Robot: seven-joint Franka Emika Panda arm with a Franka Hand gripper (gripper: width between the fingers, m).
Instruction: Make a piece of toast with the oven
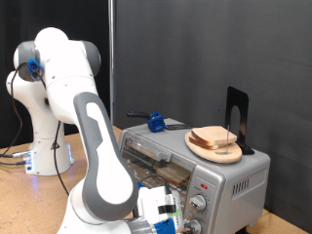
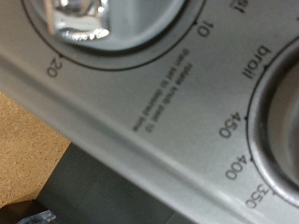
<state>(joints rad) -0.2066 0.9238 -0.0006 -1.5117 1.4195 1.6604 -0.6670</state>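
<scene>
Silver metal fills the wrist view: the oven (image 2: 140,112) front with printed dial numbers and two knobs cut off at the edges. The gripper (image 1: 171,216) sits at that panel, mostly hidden; whether its fingers are apart cannot be told. Two pieces of toast (image 1: 215,139) lie on a round wooden plate (image 1: 200,149) atop the oven.

Oven (image 1: 229,175) casing is brushed silver metal, matt-satin with printed dial markings, its knob (image 2: 79,21) glossy chrome; the plate (image 1: 214,146) on top appears smooth wood, the pieces of toast (image 1: 216,138) matt and porous, the arm (image 1: 93,136) glossy white plastic.
</scene>
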